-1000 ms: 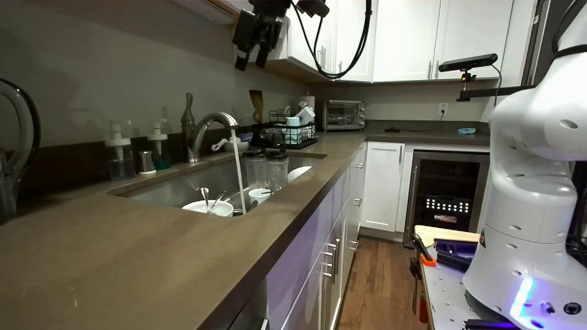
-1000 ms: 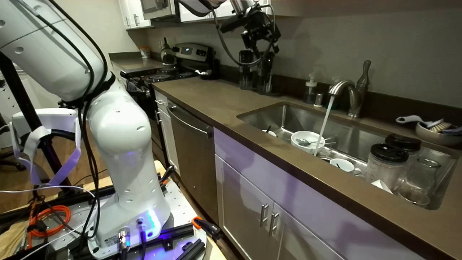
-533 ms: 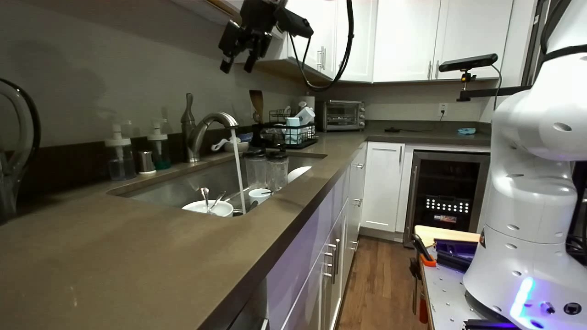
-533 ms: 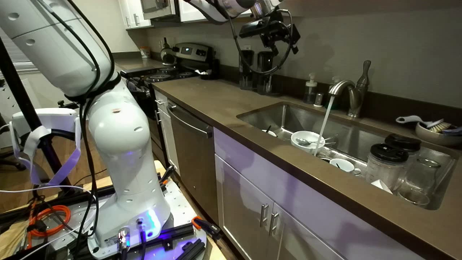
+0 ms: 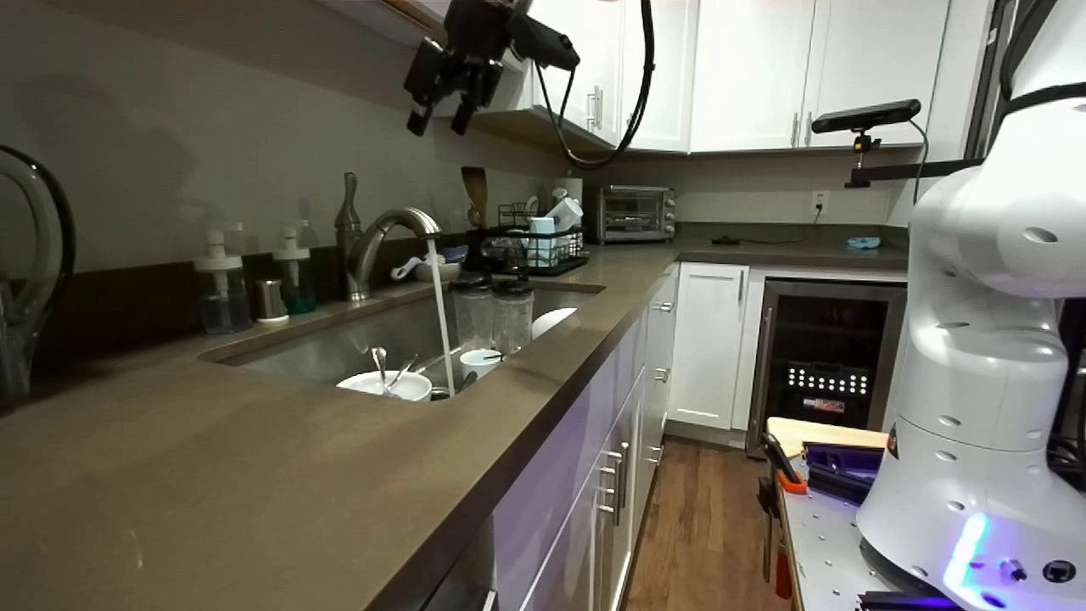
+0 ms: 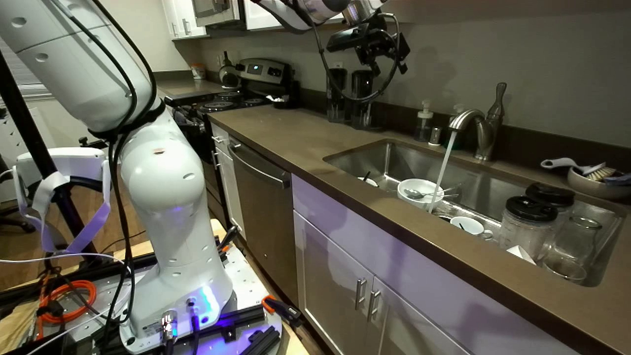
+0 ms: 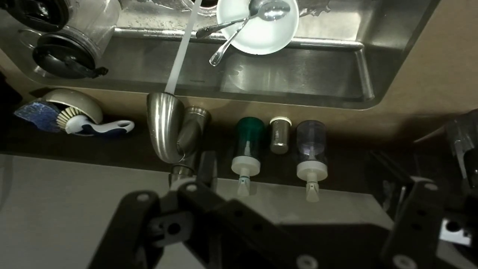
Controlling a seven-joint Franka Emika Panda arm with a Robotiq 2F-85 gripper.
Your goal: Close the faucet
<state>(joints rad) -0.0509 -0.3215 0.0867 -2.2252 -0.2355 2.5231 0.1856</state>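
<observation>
A black two-fingered tool (image 5: 439, 125), jaws spread, hung above a brown bench (image 6: 291, 130). The silver metal gooseneck faucet (image 6: 485, 135), white water (image 6: 444, 167) running, slim handle (image 6: 497, 101) pointing up, stood near the back edge, lower than the tool and farther from the end by the black-and-silver stove (image 6: 234, 97).

I can read no text anywhere around my pincer (image 5: 439, 126). Well apart from it, the lit display (image 6: 255, 68) on the stove (image 6: 236, 101) is too small for me to make out. Far lower than my pincer, the fine print (image 6: 152, 327) on my own base (image 6: 185, 291) is blurred, and so is the white mark (image 6: 295, 313) on a black-and-orange tool (image 6: 282, 309). Low and well apart from it too, the reddish label (image 5: 823, 406) behind the glass door (image 5: 831, 327) escapes me
</observation>
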